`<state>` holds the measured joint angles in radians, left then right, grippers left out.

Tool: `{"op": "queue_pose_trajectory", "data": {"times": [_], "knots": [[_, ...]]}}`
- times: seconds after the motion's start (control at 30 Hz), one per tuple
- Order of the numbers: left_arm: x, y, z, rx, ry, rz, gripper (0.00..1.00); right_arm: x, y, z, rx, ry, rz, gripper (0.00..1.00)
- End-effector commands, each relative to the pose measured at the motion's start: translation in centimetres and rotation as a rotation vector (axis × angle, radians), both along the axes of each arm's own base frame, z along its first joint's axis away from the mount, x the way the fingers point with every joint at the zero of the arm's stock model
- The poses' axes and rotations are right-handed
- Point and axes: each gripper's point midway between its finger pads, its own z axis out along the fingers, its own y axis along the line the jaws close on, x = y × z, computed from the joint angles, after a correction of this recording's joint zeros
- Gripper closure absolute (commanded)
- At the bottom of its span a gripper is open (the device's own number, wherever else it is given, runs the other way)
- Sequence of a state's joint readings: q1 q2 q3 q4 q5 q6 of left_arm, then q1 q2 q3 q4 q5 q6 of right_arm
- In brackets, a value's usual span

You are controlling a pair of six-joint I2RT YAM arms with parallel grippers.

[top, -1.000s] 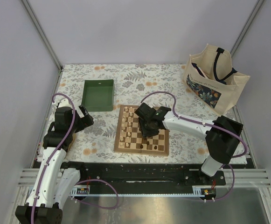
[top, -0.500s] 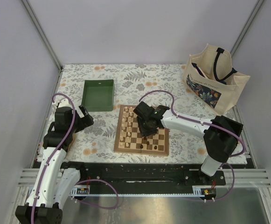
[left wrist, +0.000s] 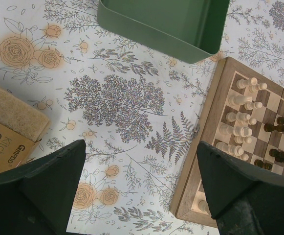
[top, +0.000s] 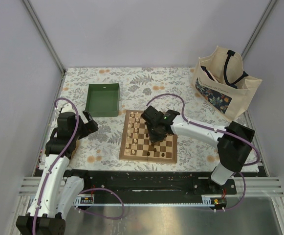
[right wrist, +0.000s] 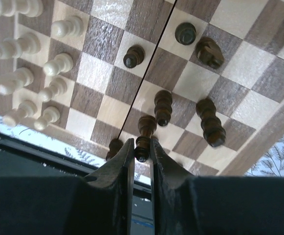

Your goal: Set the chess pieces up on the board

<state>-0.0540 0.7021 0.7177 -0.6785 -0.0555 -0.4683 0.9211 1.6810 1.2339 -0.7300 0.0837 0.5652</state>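
The wooden chessboard [top: 148, 154] lies in the middle of the table. Pale cream pieces [top: 134, 128] stand in two columns along its left side, also seen in the left wrist view [left wrist: 239, 128]. Several dark brown pieces [right wrist: 209, 120] stand scattered around the centre seam and right half. My right gripper [right wrist: 142, 154] hangs over the board's middle [top: 155, 137], shut on the head of a dark brown piece [right wrist: 144, 132] whose base points down at the board. My left gripper [left wrist: 139, 183] is open and empty above the tablecloth, left of the board [left wrist: 207, 142].
A green tray [top: 103, 99] sits behind the board's left corner, also in the left wrist view [left wrist: 166, 24]. A cloth tote bag [top: 225, 81] stands at the back right. A sponge packet [left wrist: 7, 132] lies by the left gripper. A black rail [top: 146, 182] runs along the near edge.
My right gripper shifted a little left over the board's middle, then slightly back right, with the dark piece between its fingers. The left arm has not moved.
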Motion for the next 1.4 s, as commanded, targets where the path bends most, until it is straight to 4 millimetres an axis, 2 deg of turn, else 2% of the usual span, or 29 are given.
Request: {"op": "queue_pose_trajectory", "data": {"times": [0.0, 0.07, 0.17, 0.3, 0.5, 0.7, 1.0, 1.37], "knots": [[1.0, -0.1, 1.7, -0.005, -0.072, -0.006, 0.01, 0.7, 0.2, 7.6, 0.125, -0.15, 0.01, 0.9], [1.0, -0.1, 1.7, -0.007, -0.07, -0.008, 0.01, 1.2, -1.0, 10.2, 0.139, -0.223, -0.019, 0.91], [1.0, -0.2, 1.8, -0.006, -0.072, -0.012, 0.01, 2.2, -2.9, 12.5, 0.151, -0.287, -0.074, 0.92], [1.0, -0.2, 1.7, -0.009, -0.068, -0.014, 0.01, 3.9, -5.5, 13.1, 0.156, -0.315, -0.148, 0.92], [0.9, -0.2, 1.7, -0.011, -0.073, -0.013, 0.01, 5.6, -8.6, 10.2, 0.09, -0.278, -0.212, 0.92], [1.0, -0.3, 1.7, -0.01, -0.073, -0.015, 0.01, 6.0, -9.3, 6.2, 0.034, -0.21, -0.227, 0.91], [1.0, -0.3, 1.7, -0.011, -0.068, -0.017, 0.01, 6.6, -9.3, 2.1, -0.002, -0.161, -0.243, 0.91], [1.0, -0.2, 1.7, -0.008, -0.072, -0.012, 0.01, 7.5, -9.1, 0.5, -0.008, -0.142, -0.253, 0.91]]}}
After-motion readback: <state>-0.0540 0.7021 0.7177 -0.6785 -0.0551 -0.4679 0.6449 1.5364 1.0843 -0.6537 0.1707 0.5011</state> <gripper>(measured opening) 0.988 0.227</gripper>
